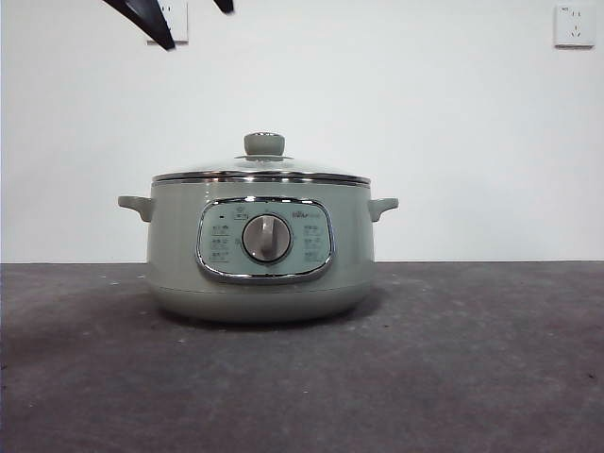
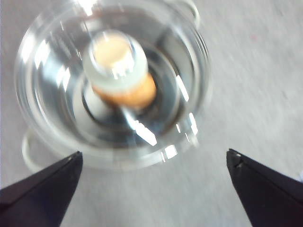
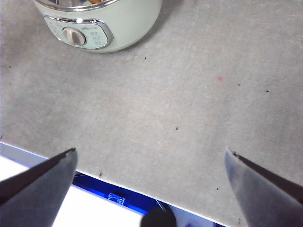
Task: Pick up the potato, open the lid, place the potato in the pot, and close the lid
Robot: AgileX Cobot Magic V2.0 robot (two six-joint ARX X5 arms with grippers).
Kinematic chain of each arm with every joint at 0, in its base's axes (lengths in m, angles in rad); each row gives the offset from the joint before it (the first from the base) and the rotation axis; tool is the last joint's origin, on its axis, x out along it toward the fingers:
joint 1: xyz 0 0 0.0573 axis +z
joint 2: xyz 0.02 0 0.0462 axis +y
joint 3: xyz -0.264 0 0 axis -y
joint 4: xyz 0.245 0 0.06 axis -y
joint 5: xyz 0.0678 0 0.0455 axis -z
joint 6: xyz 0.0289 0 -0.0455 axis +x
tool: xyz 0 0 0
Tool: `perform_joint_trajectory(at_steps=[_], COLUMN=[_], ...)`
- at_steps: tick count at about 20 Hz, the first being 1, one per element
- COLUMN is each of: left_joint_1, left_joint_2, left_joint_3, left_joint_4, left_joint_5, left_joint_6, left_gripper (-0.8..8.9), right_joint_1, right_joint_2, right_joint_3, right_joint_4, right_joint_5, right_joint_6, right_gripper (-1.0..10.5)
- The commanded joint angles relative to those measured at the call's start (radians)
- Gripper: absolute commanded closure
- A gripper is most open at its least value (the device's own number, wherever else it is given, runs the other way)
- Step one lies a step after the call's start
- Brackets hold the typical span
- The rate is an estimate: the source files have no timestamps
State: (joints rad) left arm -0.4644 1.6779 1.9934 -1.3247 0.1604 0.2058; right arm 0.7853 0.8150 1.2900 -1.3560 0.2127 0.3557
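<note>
The pale green pot stands mid-table with the glass lid seated on it, knob on top. In the left wrist view I look straight down on the lid and its knob. Through the glass, the tan potato lies inside the pot. My left gripper hangs open above the lid, touching nothing; its black tips show at the top left of the front view. My right gripper is open over bare table near the front edge, well away from the pot.
The grey table stretches around the pot. Two small handles stick out at the pot's sides. The right wrist view shows the table's front edge with blue-lit equipment below it. Wall sockets sit on the white wall behind.
</note>
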Motion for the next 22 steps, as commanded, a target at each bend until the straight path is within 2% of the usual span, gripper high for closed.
perform_joint_trajectory(at_steps=[1, 2, 3, 4, 5, 6, 7, 8, 9, 15, 22], left_joint_1=[-0.003, -0.002, -0.002, -0.002, -0.005, -0.012, -0.020, -0.026, -0.027, -0.027, -0.027], left_joint_2=[-0.043, -0.061, -0.083, -0.114, -0.147, -0.182, -0.220, -0.262, -0.308, -0.575, -0.677], left_joint_3=[-0.003, -0.003, -0.007, -0.018, -0.035, -0.054, -0.077, -0.106, -0.138, -0.326, -0.329], left_joint_4=[0.005, 0.005, 0.003, 0.003, 0.003, 0.003, 0.004, 0.004, 0.004, 0.004, 0.004], left_joint_5=[0.023, 0.024, 0.023, 0.023, 0.023, 0.023, 0.023, 0.022, 0.023, 0.023, 0.023], left_joint_6=[-0.004, -0.017, -0.023, -0.023, -0.028, -0.043, -0.057, -0.056, -0.059, -0.066, -0.065], left_gripper=[-0.64, -0.60, -0.15, 1.45, 3.88, 6.79, 8.25, 8.20, 8.20, 8.18, 8.17], right_joint_1=[0.001, 0.001, 0.001, 0.001, 0.001, 0.001, 0.001, 0.001, 0.001, 0.001, 0.001], right_joint_2=[0.000, 0.000, 0.000, 0.001, 0.008, 0.016, 0.021, 0.028, 0.036, 0.071, 0.071], right_joint_3=[-0.010, -0.010, -0.010, -0.010, -0.010, -0.010, -0.010, -0.010, -0.010, -0.010, -0.010], right_joint_4=[-0.025, -0.025, -0.025, -0.024, -0.024, -0.024, -0.024, -0.024, -0.024, -0.024, -0.024], right_joint_5=[0.005, 0.005, 0.005, 0.005, 0.004, 0.004, -0.001, 0.005, 0.023, 0.019, 0.030], right_joint_6=[0.008, 0.008, 0.008, 0.011, 0.012, 0.024, 0.033, 0.029, 0.023, 0.014, 0.015], right_gripper=[2.6, 2.6, 2.6, 2.6, 2.6, 3.3, 6.5, 10.0, 9.4, 9.6, 9.6])
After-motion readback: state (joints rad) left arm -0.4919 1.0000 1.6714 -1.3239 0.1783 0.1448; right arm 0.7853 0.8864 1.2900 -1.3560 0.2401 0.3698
